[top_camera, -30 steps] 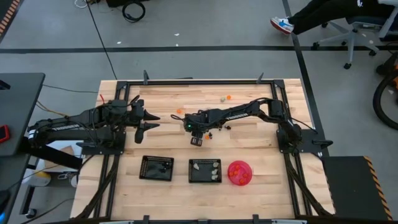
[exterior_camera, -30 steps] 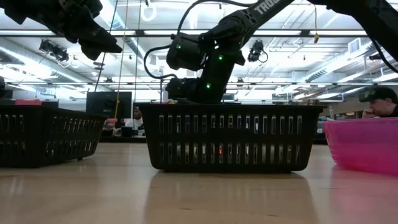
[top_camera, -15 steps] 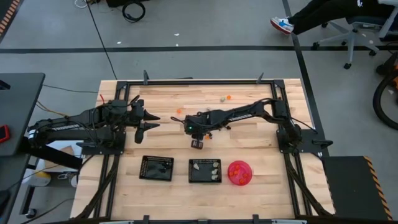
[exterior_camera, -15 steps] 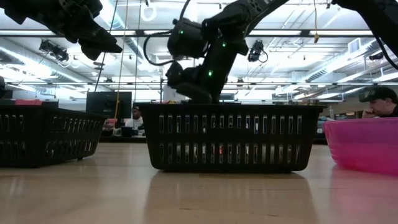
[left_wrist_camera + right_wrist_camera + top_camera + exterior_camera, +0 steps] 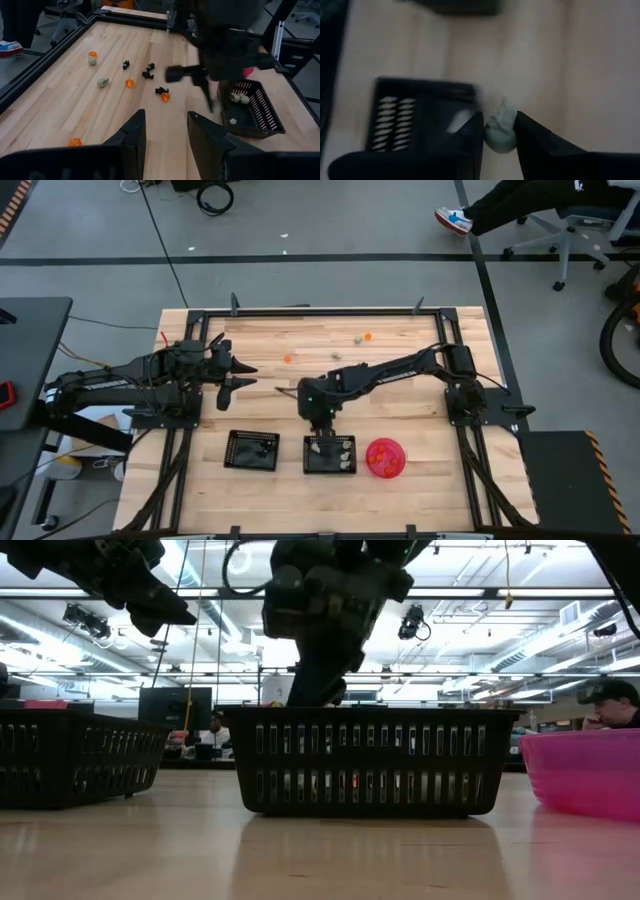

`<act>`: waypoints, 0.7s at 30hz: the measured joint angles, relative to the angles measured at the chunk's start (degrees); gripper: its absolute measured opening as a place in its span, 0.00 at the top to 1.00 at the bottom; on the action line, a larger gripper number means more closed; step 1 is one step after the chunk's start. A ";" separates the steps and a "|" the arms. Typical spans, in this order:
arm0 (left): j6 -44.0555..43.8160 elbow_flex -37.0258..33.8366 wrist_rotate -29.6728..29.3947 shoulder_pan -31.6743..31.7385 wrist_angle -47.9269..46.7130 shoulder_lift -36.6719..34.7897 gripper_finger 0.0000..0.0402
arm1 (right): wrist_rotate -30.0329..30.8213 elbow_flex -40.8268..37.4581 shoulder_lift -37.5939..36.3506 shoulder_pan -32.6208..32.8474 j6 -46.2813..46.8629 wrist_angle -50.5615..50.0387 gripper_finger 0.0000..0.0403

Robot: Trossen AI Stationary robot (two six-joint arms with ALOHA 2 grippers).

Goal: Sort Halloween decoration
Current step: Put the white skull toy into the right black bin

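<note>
Right gripper (image 5: 499, 131) fingers pinch pale trinket (image 5: 500, 134) above bench, near middle tray (image 5: 330, 454). Trinket looks light, hard, rounded, likely slippery: grip across widest part. Left gripper (image 5: 165, 135) idle, fingers apart.

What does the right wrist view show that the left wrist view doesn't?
Only the right wrist view shows the pale trinket pinched in the right pincer. Only the left wrist view shows loose orange, black and pale trinkets scattered on the table, and the open left pincer. Both show the middle tray, the right arm reaching toward it.
</note>
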 joint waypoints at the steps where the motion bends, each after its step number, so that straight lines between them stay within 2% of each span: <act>1: 0.00 0.01 0.00 0.00 -0.03 -0.02 0.71 | -0.98 0.00 0.00 0.63 -0.71 -0.23 0.76; 6: 0.00 0.00 0.00 -0.01 -0.04 0.00 0.71 | -0.41 0.00 -0.04 3.89 -3.53 -2.08 0.75; 21: -0.01 0.00 0.00 -0.02 -0.02 -0.02 0.71 | 3.65 0.00 -0.04 9.74 -3.10 -2.82 0.75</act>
